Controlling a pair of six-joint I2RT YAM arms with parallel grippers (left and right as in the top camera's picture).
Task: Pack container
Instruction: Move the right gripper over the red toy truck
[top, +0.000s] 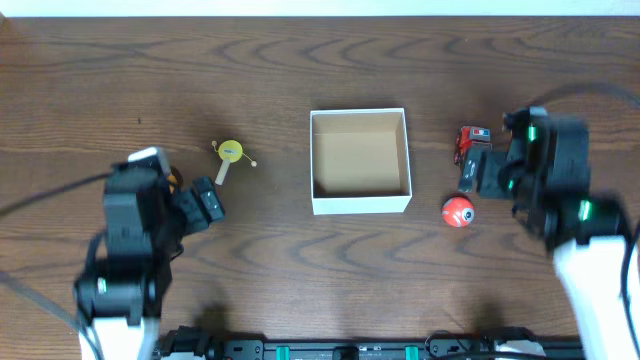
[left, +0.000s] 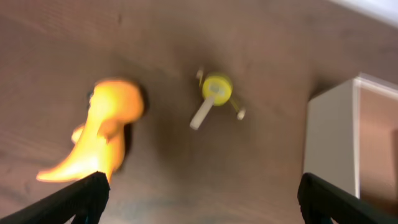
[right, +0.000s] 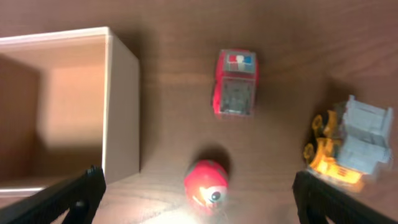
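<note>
The container (top: 360, 204) is a white square box with a brown inside, open and empty, at the table's middle. It also shows in the left wrist view (left: 333, 143) and the right wrist view (right: 121, 112). My left gripper (top: 205, 205) (left: 202, 202) is open and empty, near an orange dinosaur-like toy (left: 102, 134) and a yellow toy with a stick (top: 230, 153) (left: 214, 92). My right gripper (top: 472, 172) (right: 199, 198) is open above the table. A red ball with an eye (top: 458, 210) (right: 206, 182) lies on the table below its fingers, untouched. A red toy car (top: 470, 140) (right: 235, 84) lies beyond.
A grey and orange toy truck (right: 345, 146) lies right of the red car, hidden under my right arm in the overhead view. The orange toy is mostly hidden under my left arm there. The table is dark wood with a white edge at the back.
</note>
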